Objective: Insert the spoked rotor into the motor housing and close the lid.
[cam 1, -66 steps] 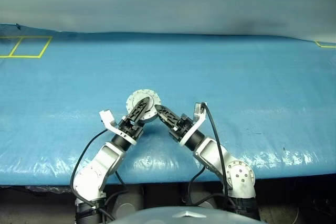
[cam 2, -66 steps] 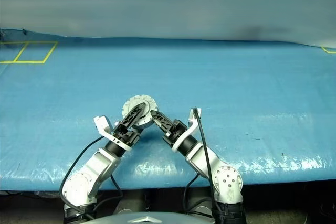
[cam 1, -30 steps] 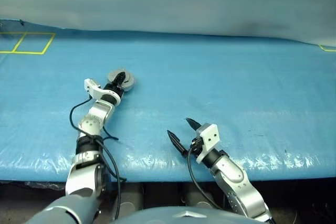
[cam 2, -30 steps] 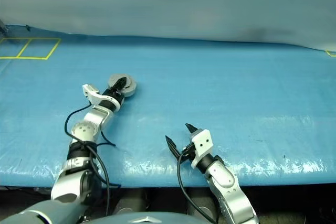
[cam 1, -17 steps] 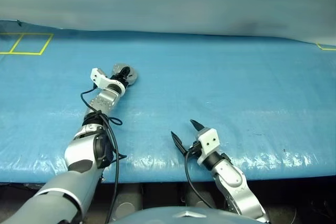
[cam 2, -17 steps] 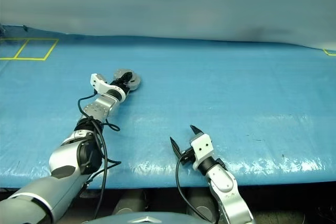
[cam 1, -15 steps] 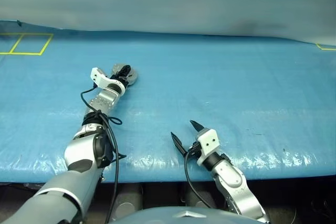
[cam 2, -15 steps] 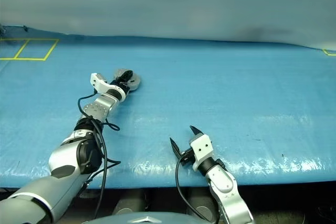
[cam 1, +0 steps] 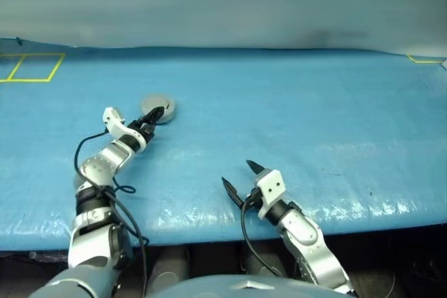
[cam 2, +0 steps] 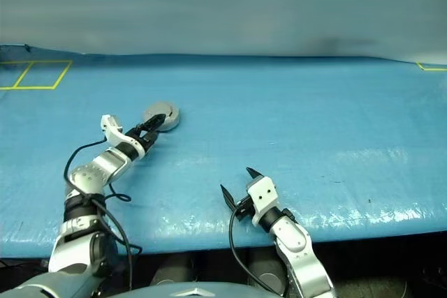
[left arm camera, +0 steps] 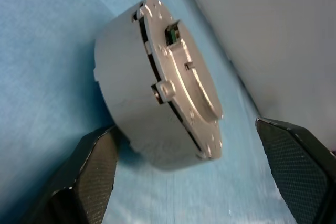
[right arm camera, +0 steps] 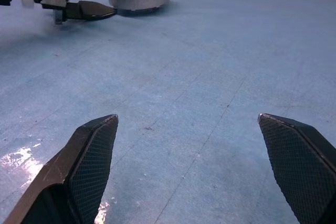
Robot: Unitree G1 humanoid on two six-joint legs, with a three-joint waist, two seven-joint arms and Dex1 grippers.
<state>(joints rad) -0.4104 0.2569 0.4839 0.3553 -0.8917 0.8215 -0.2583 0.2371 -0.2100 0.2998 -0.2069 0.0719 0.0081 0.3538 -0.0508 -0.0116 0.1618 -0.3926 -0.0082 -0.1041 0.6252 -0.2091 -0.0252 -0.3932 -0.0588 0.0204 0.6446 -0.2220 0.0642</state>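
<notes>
Grey metal, closed up: the motor housing point(left arm camera: 137, 103) is sitting on the blue table point(cam 1: 314, 116) with the lid point(left arm camera: 185, 88) lying flush on its rim, so the spoked rotor is presumably shut inside, though that cannot be checked from outside. The left gripper point(cam 1: 154, 117) is hovering just beside the housing with its fingers point(left arm camera: 86, 174) spread wide, one of them close to the housing's wall and the other standing clear. The right gripper point(cam 2: 237, 190) is waiting well apart, near the table's front edge, its fingers point(right arm camera: 89, 156) likewise spread and holding nothing.

The step in hand looks like letting go and backing off. Doing it well means drawing the left gripper straight back along its own line, keeping the fingers wide so neither one is dragging the housing or catching the lid's notched edge. A sideways sweep is risking a nudge that slides the housing across the slick covering.
</notes>
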